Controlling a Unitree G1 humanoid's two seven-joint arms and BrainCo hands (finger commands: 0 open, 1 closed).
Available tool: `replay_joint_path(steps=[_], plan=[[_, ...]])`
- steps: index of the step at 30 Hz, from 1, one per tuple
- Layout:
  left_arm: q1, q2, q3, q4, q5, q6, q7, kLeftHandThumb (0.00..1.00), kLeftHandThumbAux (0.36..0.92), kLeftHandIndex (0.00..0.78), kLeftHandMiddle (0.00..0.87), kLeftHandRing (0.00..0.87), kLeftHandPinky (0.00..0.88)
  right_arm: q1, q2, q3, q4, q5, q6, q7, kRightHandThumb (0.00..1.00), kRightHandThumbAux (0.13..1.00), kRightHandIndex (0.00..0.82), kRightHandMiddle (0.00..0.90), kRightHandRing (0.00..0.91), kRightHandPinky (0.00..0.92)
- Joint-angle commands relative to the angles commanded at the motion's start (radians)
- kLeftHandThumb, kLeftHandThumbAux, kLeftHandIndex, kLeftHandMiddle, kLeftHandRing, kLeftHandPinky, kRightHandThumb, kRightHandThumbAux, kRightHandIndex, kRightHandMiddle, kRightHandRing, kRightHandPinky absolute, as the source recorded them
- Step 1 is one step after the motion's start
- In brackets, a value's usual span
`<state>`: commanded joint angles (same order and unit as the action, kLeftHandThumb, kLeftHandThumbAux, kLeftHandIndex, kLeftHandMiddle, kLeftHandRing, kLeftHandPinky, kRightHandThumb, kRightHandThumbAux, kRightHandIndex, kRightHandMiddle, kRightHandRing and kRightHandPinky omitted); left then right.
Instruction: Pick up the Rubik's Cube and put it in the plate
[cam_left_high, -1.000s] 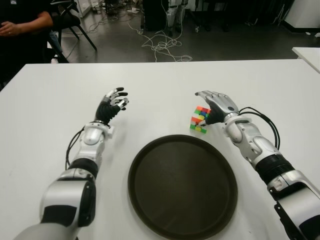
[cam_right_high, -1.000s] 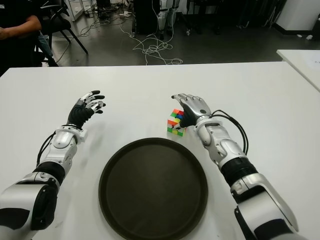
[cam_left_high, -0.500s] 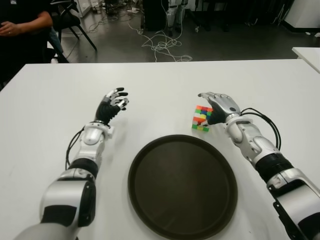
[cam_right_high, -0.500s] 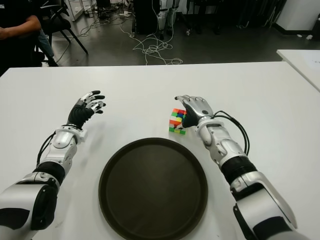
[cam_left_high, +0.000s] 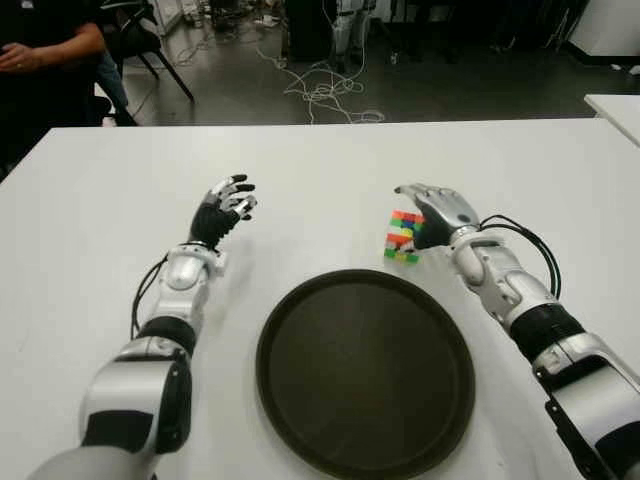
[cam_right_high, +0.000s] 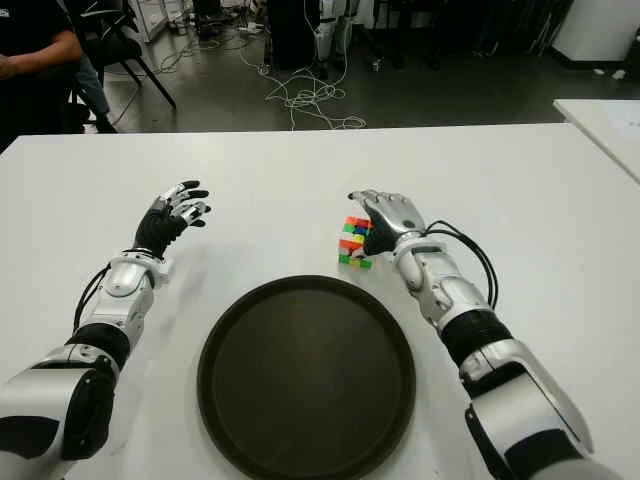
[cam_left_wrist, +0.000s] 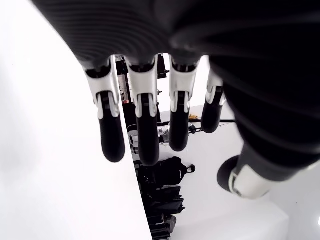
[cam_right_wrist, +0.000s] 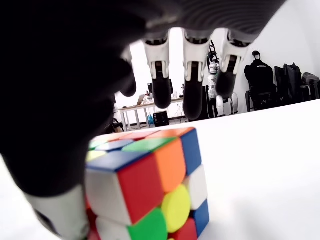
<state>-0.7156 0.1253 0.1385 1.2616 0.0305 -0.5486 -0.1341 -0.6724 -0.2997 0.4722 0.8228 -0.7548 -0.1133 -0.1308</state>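
- Rubik's Cube (cam_left_high: 403, 238) job, biggest stuff first: white surface (cam_left_high: 110, 200) filling most of both eye views, with dark floor and a tangle of cables (cam_left_high: 322, 92) beyond its far edge.
- Person's arm (cam_left_high: 45, 48) in dark clothes showing at the far left corner, seated by a black chair (cam_left_high: 150, 40).
- Round dark plate (cam_left_high: 365, 372) sitting near the robot's side of the surface, roughly centred, nothing on it.
- Right hand (cam_right_high: 388, 218) up past the plate's far right rim, draped over the cube from the right; black cables looping along its forearm.
- Right wrist view: fingers (cam_right_wrist: 192, 85) arched above the cube's top with a visible gap, thumb down along one side of it, so spread around it, not clamped. Can't tell if the thumb really touches.
- Left hand (cam_left_high: 225, 207) well off to the left of the plate, lifted above the surface, fingers (cam_left_wrist: 145, 125) loosely extended and holding nothing.
- Cube itself: sitting on the surface just beyond the plate's far right rim, apart from the plate, tilted a bit, with red, orange, green, yellow and blue stickers showing.
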Motion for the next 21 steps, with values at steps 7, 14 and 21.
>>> replay_joint_path(steps=[7, 14, 21], plan=[[0.001, -0.001, -0.004, -0.001, 0.006, 0.000, 0.013, 0.186, 0.645, 0.197, 0.247, 0.290, 0.367, -0.001, 0.000, 0.030, 0.002, -0.002, -0.041, 0.041, 0.000, 0.790, 0.133, 0.161, 0.168, 0.143], [0.001, 0.000, -0.006, -0.002, 0.007, 0.001, 0.014, 0.187, 0.662, 0.208, 0.253, 0.288, 0.356, -0.005, -0.002, 0.044, 0.002, -0.004, -0.048, 0.066, 0.000, 0.782, 0.121, 0.150, 0.155, 0.121], [0.002, 0.001, -0.010, -0.003, 0.011, 0.001, 0.017, 0.188, 0.669, 0.202, 0.242, 0.283, 0.356, -0.004, 0.007, 0.051, -0.002, -0.007, -0.032, 0.084, 0.000, 0.778, 0.120, 0.145, 0.146, 0.122]])
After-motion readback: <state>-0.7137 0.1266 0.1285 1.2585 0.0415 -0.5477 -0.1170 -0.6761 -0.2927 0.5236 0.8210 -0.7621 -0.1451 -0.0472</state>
